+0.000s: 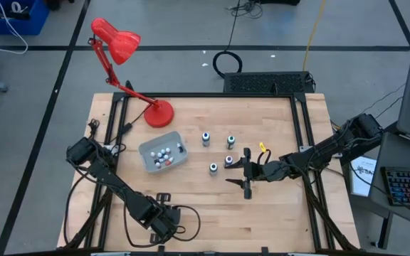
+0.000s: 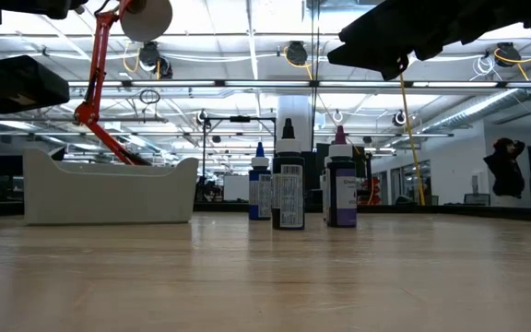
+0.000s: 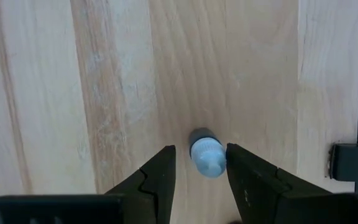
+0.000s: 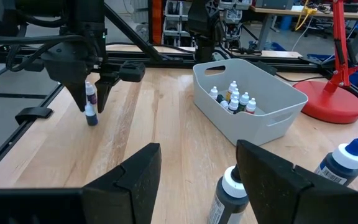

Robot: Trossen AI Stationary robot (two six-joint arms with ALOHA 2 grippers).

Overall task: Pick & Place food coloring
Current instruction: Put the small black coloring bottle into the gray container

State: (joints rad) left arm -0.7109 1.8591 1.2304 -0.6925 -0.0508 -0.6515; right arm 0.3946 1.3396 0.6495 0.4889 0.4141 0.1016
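Bottles of food coloring are the whole job, and from left to right across the bench it looks partly done. My left gripper [image 4: 94,93] hangs low over the near edge of the bench [image 1: 276,213], toward its left corner. Its fingers [image 3: 157,180] are slightly apart, straddling a small bottle with a pale blue cap [image 3: 207,154]. From my left wrist I can't tell whether the pads touch it, and the right wrist view shows just that one small bottle [image 4: 91,94] between those fingers, so whether I hold it is unclear.

Next comes the grey tray [image 1: 146,161], near the middle of the bench on the left side, by the base of the red lamp [image 1: 159,114]. Several small white-capped bottles [image 4: 232,99] already lie in it.

Right of the tray, four larger bottles [image 1: 219,153] stand upright on the bare wood, apparently not yet placed. My right gripper [image 1: 248,174] hovers just beside the nearest two, fingers wide apart and empty.

In the low view only three of these bottles show clearly; the fourth is hidden behind them. The tray's contents are hidden there too.
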